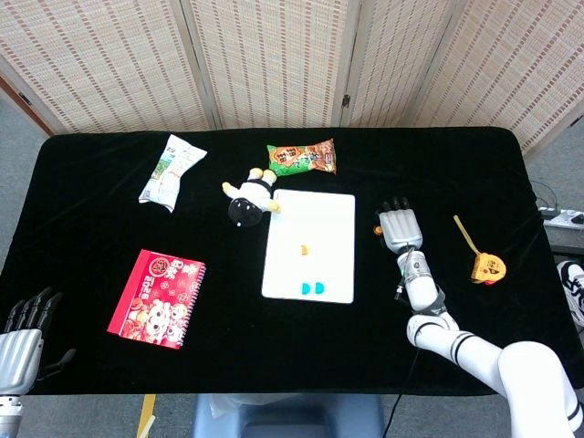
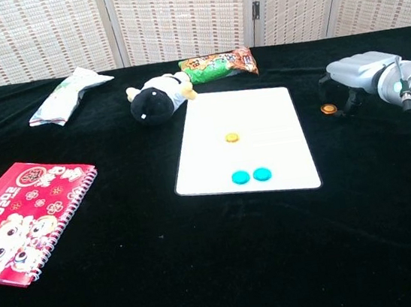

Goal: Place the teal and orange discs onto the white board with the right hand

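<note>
Hovering right hand: the right hand (image 1: 400,225) hangs palm down just right of the white board (image 1: 309,245), fingers apart and pointing toward the far table edge, holding nothing; the chest view shows its fingertips (image 2: 343,96) dipping toward the cloth.
Loose orange disc: the loose orange disc (image 2: 327,109) lies flat on the cloth off the board's right edge, just beside the right hand's fingertips; whether they touch it cannot be told. Round, it has no long axis.
White board: its long axis runs from the near edge of the table to the far edge, its short ends facing the robot and the screens.
On the board: an orange disc (image 1: 304,247) lies flat near the middle; two teal discs (image 1: 313,288) lie flat side by side near the near short end, close together, their pair lined across the board's width.
Left hand: the left hand (image 1: 20,330) shows at the near left corner of the head view, off the table, fingers spread, holding nothing.
Surface: a table under black cloth (image 1: 100,237), bearing a red notebook (image 1: 158,298), a white packet (image 1: 166,172), a plush toy (image 1: 249,198), a green-and-orange snack bag (image 1: 302,157) and a yellow tape measure (image 1: 486,265).
Room: woven folding screens (image 1: 274,55) stand behind the table; grey floor shows at both sides.
</note>
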